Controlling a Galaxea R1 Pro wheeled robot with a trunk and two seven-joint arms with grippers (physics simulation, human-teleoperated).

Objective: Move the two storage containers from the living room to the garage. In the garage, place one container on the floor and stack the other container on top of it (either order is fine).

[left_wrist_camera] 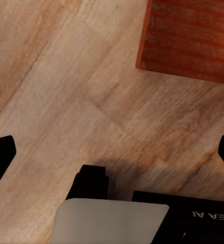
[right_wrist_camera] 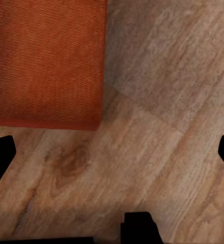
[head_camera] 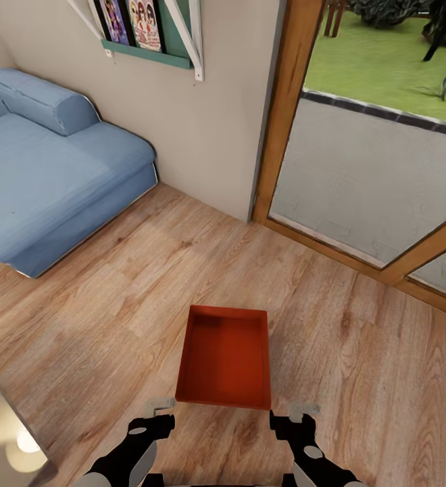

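We stand on the light wood plank floor (head_camera: 115,291) of the living room, and most of the planks ahead of us lie open. To our left the blue sofa (head_camera: 40,169) runs along the cream wall (head_camera: 209,128), its near corner edge jutting out over the floor. To our right a wood-framed glass door (head_camera: 284,115) cuts across at an angle, with grey paving and green grass beyond it. A teal wall shelf (head_camera: 149,51) holding books hangs above the sofa's end. At the lower left edge of the head view we see part of a pale surface with a round glowing spot.

One red-orange storage container (head_camera: 226,358) sits on the planks straight ahead, open side up, well apart from sofa, wall and door, with bare floor on all sides. Its near wall lies just in front of our two grippers.

Both arms reach forward and low. The left gripper (head_camera: 161,406) hangs just off the container's near left corner, the right gripper (head_camera: 304,409) just off its near right corner; neither touches it. In both wrist views the fingers stand wide apart over bare planks, holding nothing, with a corner of the container ahead.
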